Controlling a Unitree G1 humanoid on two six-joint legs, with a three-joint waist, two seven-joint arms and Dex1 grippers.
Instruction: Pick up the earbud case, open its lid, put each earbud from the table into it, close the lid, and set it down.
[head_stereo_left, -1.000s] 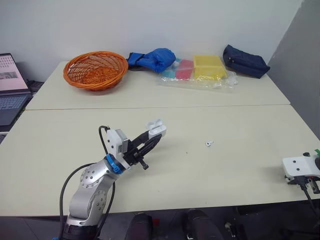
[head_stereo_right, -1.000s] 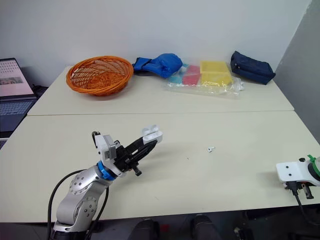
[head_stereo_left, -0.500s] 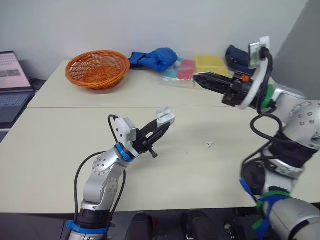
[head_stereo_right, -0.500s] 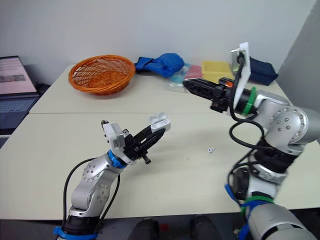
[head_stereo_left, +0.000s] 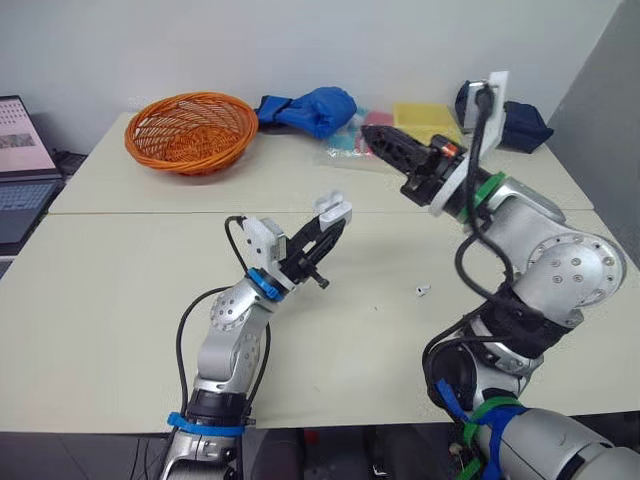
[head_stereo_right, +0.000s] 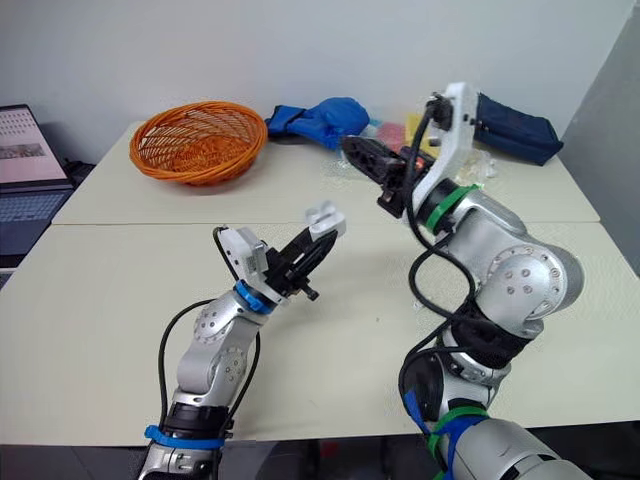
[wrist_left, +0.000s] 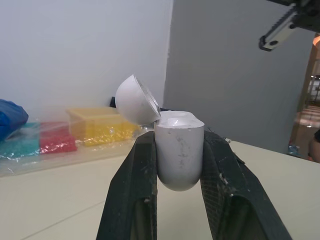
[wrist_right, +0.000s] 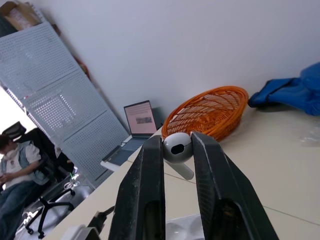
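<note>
My left gripper (head_stereo_left: 331, 218) is shut on the white earbud case (wrist_left: 177, 149) and holds it upright above the middle of the table. The case's lid (wrist_left: 137, 99) is tipped open. My right gripper (head_stereo_left: 372, 138) is raised above and behind the case, pointing left, and is shut on one white earbud (wrist_right: 178, 147) pinched between its fingertips. A second white earbud (head_stereo_left: 421, 291) lies on the table to the right of the case, under my right arm.
An orange basket (head_stereo_left: 190, 130), a blue cloth (head_stereo_left: 305, 108), a plastic bag of coloured boxes (head_stereo_left: 420, 120) and a dark pouch (head_stereo_left: 522, 117) line the far table. A laptop (head_stereo_left: 15, 150) is at the left. A person (wrist_right: 15, 167) sits on a chair beyond.
My right arm has come up from the table's right edge and swung left over the table, holding an earbud. My left gripper has lifted the open case a little higher.
</note>
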